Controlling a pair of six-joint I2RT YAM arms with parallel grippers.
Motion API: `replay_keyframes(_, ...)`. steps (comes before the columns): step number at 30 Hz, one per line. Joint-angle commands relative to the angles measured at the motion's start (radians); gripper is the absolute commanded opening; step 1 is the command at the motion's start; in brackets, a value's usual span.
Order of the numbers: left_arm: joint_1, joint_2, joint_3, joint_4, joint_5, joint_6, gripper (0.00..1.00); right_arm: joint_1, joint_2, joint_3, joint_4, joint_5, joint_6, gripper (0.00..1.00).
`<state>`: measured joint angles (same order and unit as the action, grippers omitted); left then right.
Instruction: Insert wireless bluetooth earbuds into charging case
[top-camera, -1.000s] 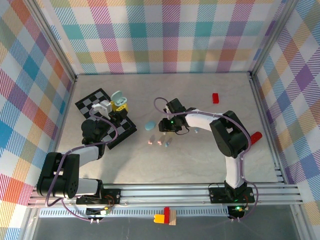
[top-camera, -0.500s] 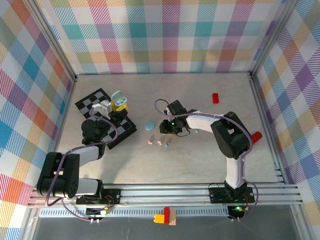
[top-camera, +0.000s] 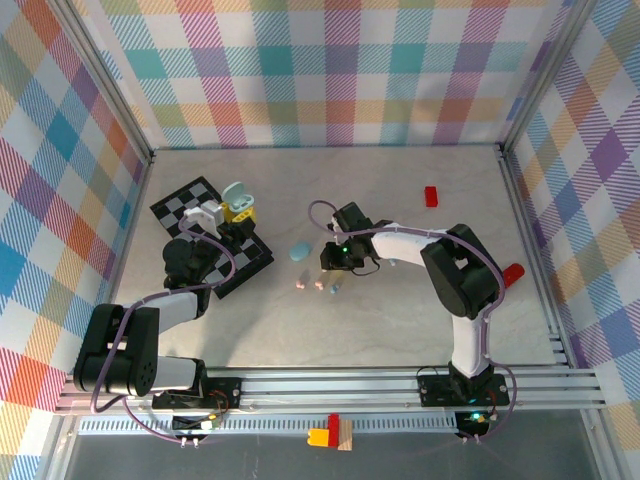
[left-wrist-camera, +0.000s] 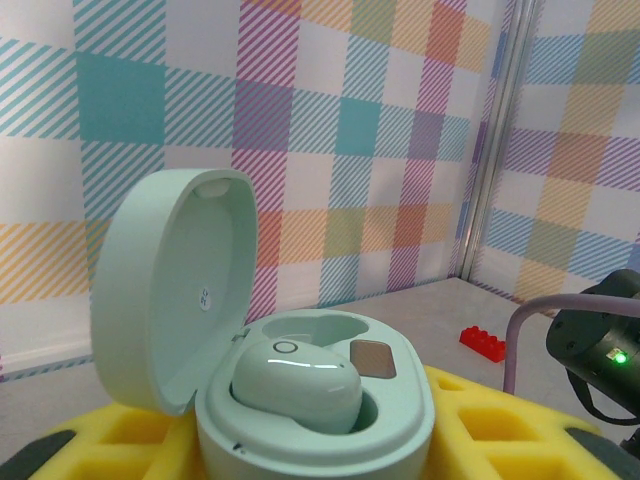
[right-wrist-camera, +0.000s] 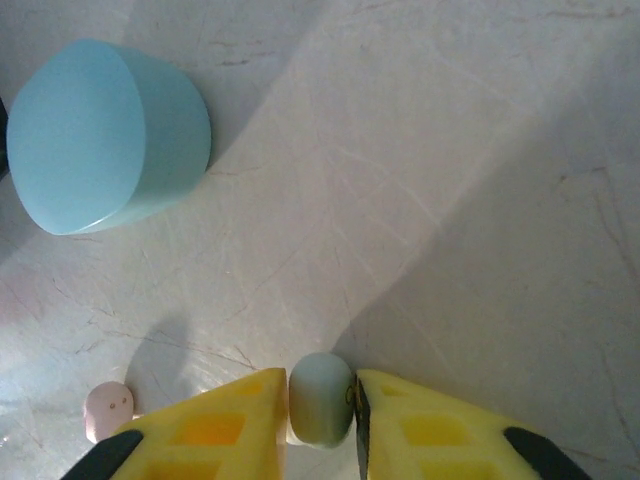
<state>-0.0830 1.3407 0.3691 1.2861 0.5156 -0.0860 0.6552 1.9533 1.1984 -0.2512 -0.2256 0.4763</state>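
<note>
Seen from above, the left arm reaches from its base at the near left toward the far side, over a checkered mat. Its left gripper is pressed against a mint charging case, holding it above the mat's far right edge.

The left wrist camera shows the case cradled between yellow fingers. The case sits upright with its opening facing up. Its lid is swung open and stands nearly vertical on the left. One seated earbud lies in the case with its long axis running left to right. Beside it is a free slot with a metal contact.

The right arm rises from its base at the near right and bends left across the table. Its right gripper hangs low near the middle of the table.

The right wrist camera shows the right gripper's yellow pads pinching a mint earbud just above the tabletop. The earbud is an oval, with its long axis running along the fingers.

A closed blue case lies on the table to the far left of the fingertips. A pink earbud rests close by on the near left. A red brick sits well apart at the far right.
</note>
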Motion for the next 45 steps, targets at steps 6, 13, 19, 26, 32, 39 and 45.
replay_keyframes(6, -0.015, 0.006, 0.008, 0.046, 0.033, 0.010, 0.43, 0.022, -0.014, 0.017, -0.066, 0.065, -0.024, 0.20)
replay_keyframes(13, -0.056, 0.031, 0.008, 0.041, 0.083, 0.041, 0.42, 0.029, -0.160, -0.038, -0.057, 0.185, -0.065, 0.19)
replay_keyframes(19, -0.115, 0.068, 0.020, 0.041, 0.147, 0.077, 0.43, 0.031, -0.353, -0.070, -0.085, 0.254, -0.162, 0.18)
replay_keyframes(26, -0.194, 0.085, 0.056, -0.048, 0.197, 0.146, 0.42, 0.104, -0.531, -0.030, -0.136, 0.389, -0.421, 0.19)
replay_keyframes(32, -0.268, 0.045, 0.102, -0.246, 0.222, 0.253, 0.42, 0.185, -0.548, 0.084, -0.193, 0.416, -0.565, 0.20)
replay_keyframes(39, -0.313, 0.034, 0.133, -0.324, 0.260, 0.274, 0.42, 0.228, -0.492, 0.159, -0.186, 0.403, -0.648, 0.20)
replay_keyframes(45, -0.319, 0.035, 0.142, -0.303, 0.300, 0.247, 0.42, 0.231, -0.461, 0.180, -0.172, 0.397, -0.658, 0.20)
